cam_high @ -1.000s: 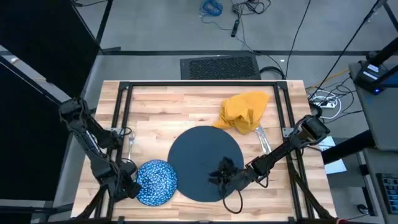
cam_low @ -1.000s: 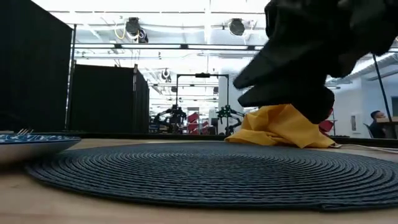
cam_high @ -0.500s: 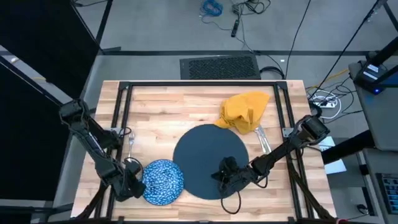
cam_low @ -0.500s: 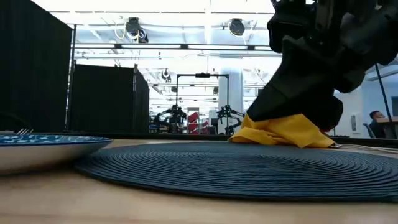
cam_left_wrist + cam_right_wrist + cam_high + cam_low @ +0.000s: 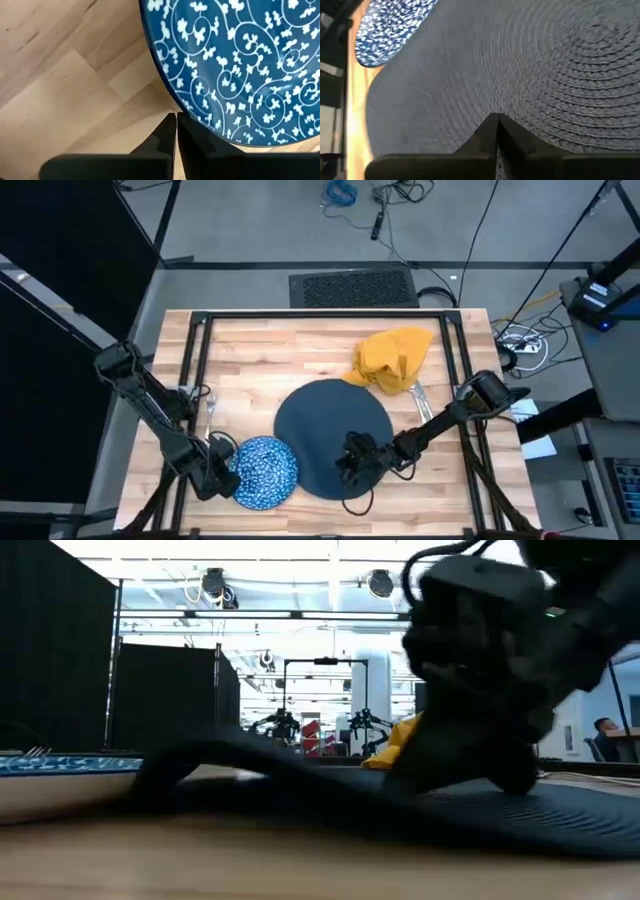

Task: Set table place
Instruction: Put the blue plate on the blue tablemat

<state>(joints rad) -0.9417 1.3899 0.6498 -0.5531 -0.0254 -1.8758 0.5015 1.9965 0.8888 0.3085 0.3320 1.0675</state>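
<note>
The right gripper [image 5: 352, 465] rests on top of the round, dark blue-grey woven mat [image 5: 330, 430], its 2 fingers closed together. Beside the mat's left edge lies the blue-and-white patterned round dish [image 5: 262, 472]; the left gripper [image 5: 222, 477], fingers closed, presses against its rim. A crumpled mustard-yellow cloth napkin [image 5: 392, 360] lies behind the mat on the pale wood-plank table [image 5: 270, 360].

One camera looks straight down on the whole table [image 5: 300, 350]. One sits low at the table's top, looking across it. Each arm's camera looks closely downward. All show the blue dish [image 5: 263, 472].
</note>
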